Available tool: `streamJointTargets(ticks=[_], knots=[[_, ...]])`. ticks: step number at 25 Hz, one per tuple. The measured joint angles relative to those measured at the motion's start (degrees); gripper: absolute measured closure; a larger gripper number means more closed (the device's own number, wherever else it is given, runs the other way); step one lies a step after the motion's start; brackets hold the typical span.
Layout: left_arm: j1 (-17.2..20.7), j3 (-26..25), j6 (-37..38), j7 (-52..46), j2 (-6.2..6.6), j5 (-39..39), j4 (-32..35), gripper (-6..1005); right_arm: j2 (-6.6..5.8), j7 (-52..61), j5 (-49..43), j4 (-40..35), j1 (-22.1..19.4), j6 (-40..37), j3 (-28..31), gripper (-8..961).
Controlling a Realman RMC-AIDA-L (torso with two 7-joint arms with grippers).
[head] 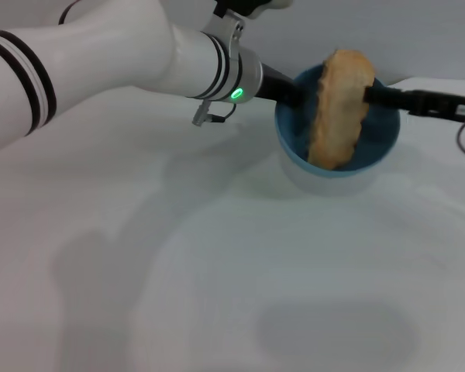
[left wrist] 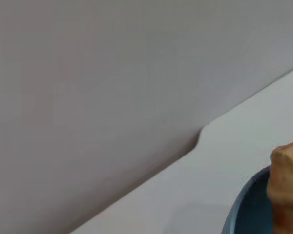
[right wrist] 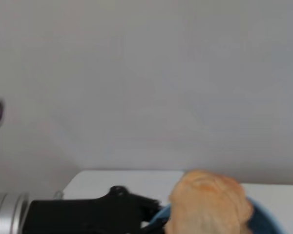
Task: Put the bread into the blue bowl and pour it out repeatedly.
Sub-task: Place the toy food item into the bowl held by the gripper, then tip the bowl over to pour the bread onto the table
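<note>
Bread (head: 339, 108) is seen standing nearly on end inside the blue bowl (head: 380, 143), its lower rounded end set against the bowl's inner wall and its upper end rising past the rim. Its surface is golden-tan and matte, slightly mottled, with a scalloped, ridged outline along both long sides. The bowl is round, smooth and light blue, with a glossy interior; it is held tilted, its opening turned toward the head camera, above a plain white table (head: 217, 294) (a faint rounded shadow is cast below it).

The bowl's left rim is met by the left gripper (head: 291, 91), a black end piece on a white arm with black bands, a metal collar and a green light; whether its fingers are clamped on the rim cannot be told, since they are hidden by the bowl. The bread's upper right edge is met by the right gripper (head: 372, 94), reaching in from the right as a slim black piece; its fingertips appear to touch the bread, but their closure cannot be made out.

In the left wrist view, only a blue arc of the bowl (left wrist: 246, 207) and a tan corner of the bread (left wrist: 288, 173) are shown. In the right wrist view, the bread's rounded top (right wrist: 210, 200) is seen beside the black left gripper (right wrist: 151, 209).
</note>
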Motion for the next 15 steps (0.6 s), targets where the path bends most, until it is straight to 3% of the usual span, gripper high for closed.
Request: streamJointTargets(ticks=[5, 6, 9, 12, 14, 15], knots=[[-0.1, -2.1, -3.2, 0.6, 0.45, 0.4, -0.9, 1000, 0.17, -0.4, 0.0, -5.2, -3.3, -0.4, 5.2, 402], [-0.1, -2.3, -3.9, 0.6, 0.50, 0.4, -0.9, 1000, 0.19, -4.0, 0.1, -6.1, -4.1, -0.3, 8.8, 403], [-0.1, -2.8, -5.5, 1.0, 0.56, 0.5, -0.9, 999, 0.23, -10.5, 0.5, -5.7, -4.6, 1.2, 11.8, 405], [0.1, -3.0, -8.8, 2.7, 0.33, 0.6, -1.0, 999, 0.40, -26.4, 4.8, -0.9, -5.0, 7.7, 13.6, 407], [0.1, -2.8, -10.7, 3.1, 0.13, 0.6, -1.0, 999, 0.59, -42.9, 15.0, 5.3, -5.7, 13.7, 13.9, 409], [0.1, -2.7, -11.1, 3.1, 0.10, 0.6, -1.0, 999, 0.59, -42.9, 15.0, 5.3, -5.7, 13.7, 13.9, 409]])
